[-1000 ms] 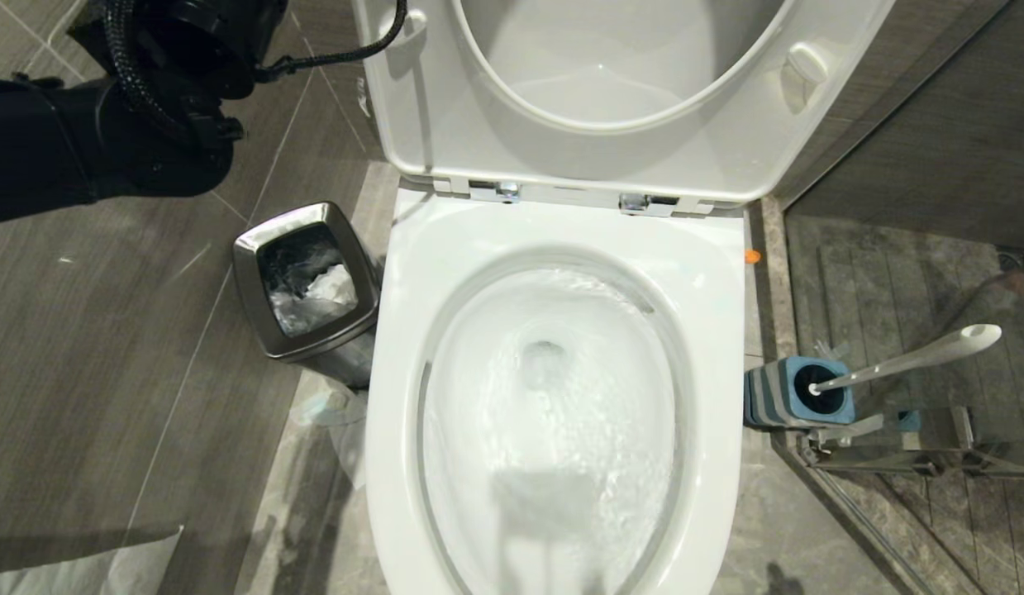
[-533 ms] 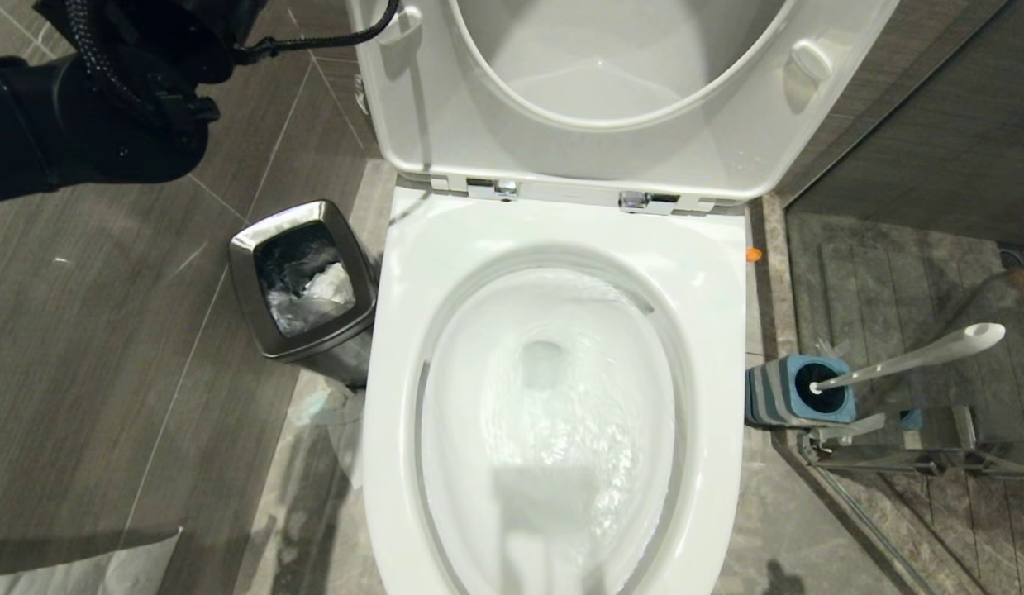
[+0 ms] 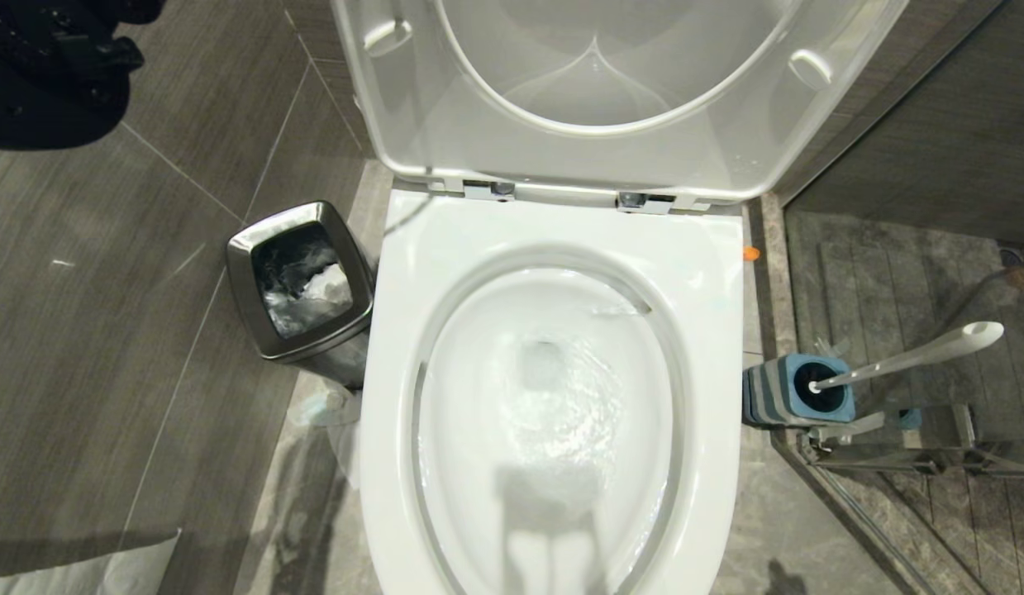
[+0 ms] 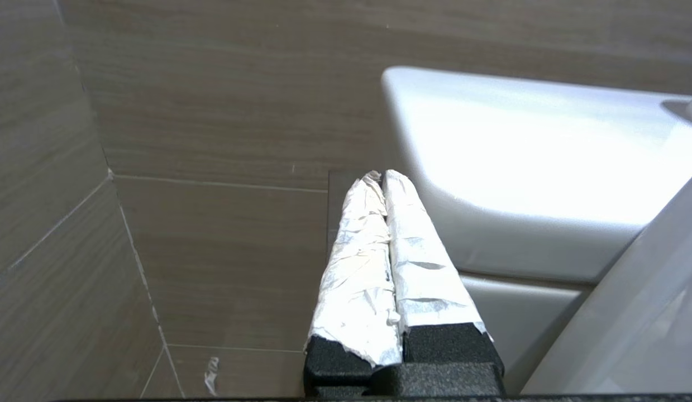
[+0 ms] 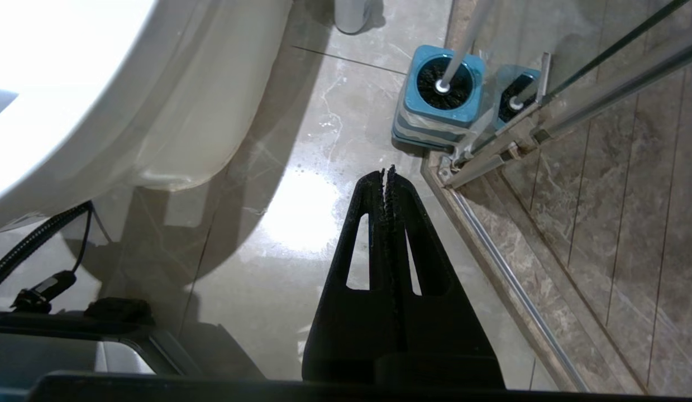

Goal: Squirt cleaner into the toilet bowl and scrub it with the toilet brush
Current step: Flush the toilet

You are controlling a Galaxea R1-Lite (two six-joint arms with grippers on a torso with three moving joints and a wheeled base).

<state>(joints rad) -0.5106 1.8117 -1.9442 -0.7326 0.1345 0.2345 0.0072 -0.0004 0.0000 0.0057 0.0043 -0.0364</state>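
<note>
The white toilet bowl [image 3: 553, 227] fills the middle of the head view, seat and lid [image 3: 412, 124] raised, clear water swirling inside; no cleaner shows. To the bowl's right the toilet brush [image 3: 916, 357] leans in its blue-topped holder [image 3: 776, 397]. My left arm [image 3: 40, 74] shows only at the top left corner. My left gripper [image 4: 382, 177], fingers wrapped in white, is shut and empty beside the white tank [image 4: 535, 156]. My right gripper [image 5: 387, 173] is shut and empty over the floor, between the bowl [image 5: 100, 100] and the holder [image 5: 440, 111].
A square steel waste bin [image 3: 301, 281] with a liner stands left of the bowl. A glass shower door with a metal rail [image 3: 892, 446] runs behind the brush holder. White paper [image 3: 82, 570] lies on the floor at the front left.
My left arm has drawn back toward the upper left, almost out of the head view. The swirl of water in the bowl has calmed somewhat.
</note>
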